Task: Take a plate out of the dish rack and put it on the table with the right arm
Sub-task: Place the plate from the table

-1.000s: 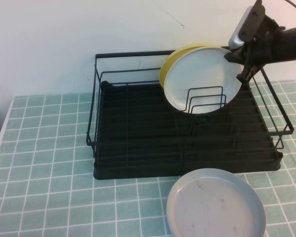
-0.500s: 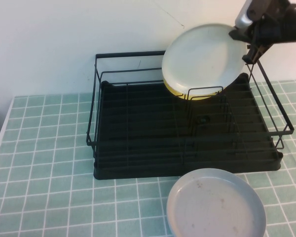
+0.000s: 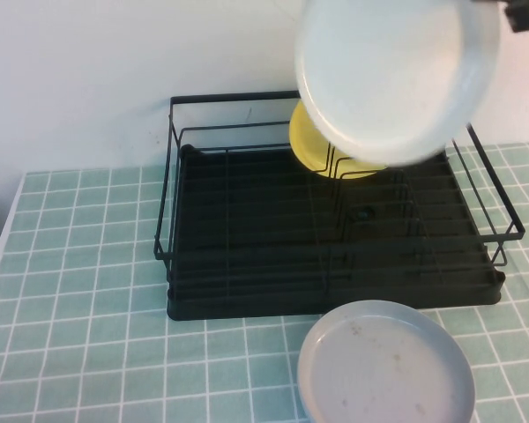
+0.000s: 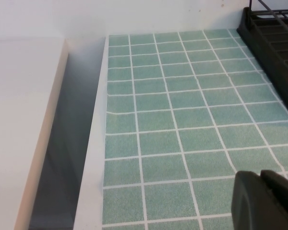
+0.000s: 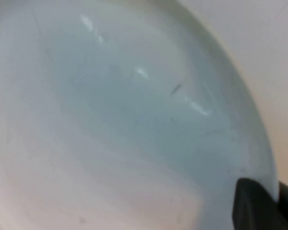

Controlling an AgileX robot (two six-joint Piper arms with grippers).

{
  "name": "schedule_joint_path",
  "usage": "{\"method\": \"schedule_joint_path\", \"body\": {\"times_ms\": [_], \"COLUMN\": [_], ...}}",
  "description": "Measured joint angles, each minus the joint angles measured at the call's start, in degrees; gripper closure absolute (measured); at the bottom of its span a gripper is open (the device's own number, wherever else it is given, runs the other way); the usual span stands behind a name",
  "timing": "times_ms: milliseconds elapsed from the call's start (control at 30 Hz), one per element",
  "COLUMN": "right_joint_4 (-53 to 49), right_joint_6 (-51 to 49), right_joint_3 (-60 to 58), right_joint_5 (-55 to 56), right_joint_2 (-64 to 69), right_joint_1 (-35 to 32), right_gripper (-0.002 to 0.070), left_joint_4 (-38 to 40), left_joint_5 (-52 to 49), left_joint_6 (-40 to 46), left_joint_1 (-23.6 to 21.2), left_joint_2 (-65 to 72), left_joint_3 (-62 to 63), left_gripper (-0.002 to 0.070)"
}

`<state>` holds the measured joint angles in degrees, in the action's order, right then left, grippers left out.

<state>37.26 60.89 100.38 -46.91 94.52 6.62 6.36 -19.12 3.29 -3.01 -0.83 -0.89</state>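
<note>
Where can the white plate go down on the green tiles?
Held up by the right pincer, the white plate has bare table left of the dish rack. In front, the grey plate crowds it. The left pincer hovers near the table's left edge.

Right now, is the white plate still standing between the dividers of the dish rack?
No, the white plate hangs in the air above the dish rack, held by the right claw; only the yellow plate stands there.

The bench (image 3: 79,291) and dish rack (image 3: 247,264) are viewed steeply downward from the raised camera on the robot's side. The bench's left edge and a rack corner (image 4: 273,28) are seen from low by the left wrist camera. The right wrist view is filled at close range by the plate (image 5: 110,120).
</note>
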Motion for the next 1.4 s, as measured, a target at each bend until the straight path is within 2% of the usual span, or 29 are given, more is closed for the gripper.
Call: {"method": "schedule_joint_path", "body": {"times_ms": [167, 300, 400, 533, 667, 967, 1267, 1400], "right_joint_4": [-8.7, -9.3, -9.3, -7.6, -5.9, -4.5, -2.4, -2.3], "right_joint_6": [-17.0, -20.1, -20.5, -19.4, -17.8, -8.6, -7.1, -7.0], "right_joint_3": [-0.6, -8.4, -19.7, -35.8, -43.9, -45.6, -45.3, -43.3], "right_joint_5": [-19.8, -23.1, -21.4, -13.2, -7.7, -2.5, 2.6, 1.1], "right_joint_2": [-2.3, -2.9, -4.5, -7.1, -7.8, -3.7, -0.4, -0.4], "right_joint_1": [0.0, 0.0, 0.2, 1.1, 1.2, 1.2, 1.2, 1.2], "right_gripper": [0.0666, 0.0666, 0.0666, 0.0666, 0.0666, 0.0652, 0.0523, 0.0492], "left_joint_4": [0.0, 0.0, 0.0, 0.0, 0.0, 0.0, 0.0, 0.0], "left_joint_5": [0.0, 0.0, 0.0, 0.0, 0.0, 0.0, 0.0, 0.0], "left_joint_6": [0.0, 0.0, 0.0, 0.0, 0.0, 0.0, 0.0, 0.0], "left_joint_1": [0.0, 0.0, 0.0, 0.0, 0.0, 0.0, 0.0, 0.0], "left_joint_2": [0.0, 0.0, 0.0, 0.0, 0.0, 0.0, 0.0, 0.0], "left_joint_3": [0.0, 0.0, 0.0, 0.0, 0.0, 0.0, 0.0, 0.0], "left_gripper": [0.0678, 0.0678, 0.0678, 0.0678, 0.0678, 0.0678, 0.0678, 0.0678]}}
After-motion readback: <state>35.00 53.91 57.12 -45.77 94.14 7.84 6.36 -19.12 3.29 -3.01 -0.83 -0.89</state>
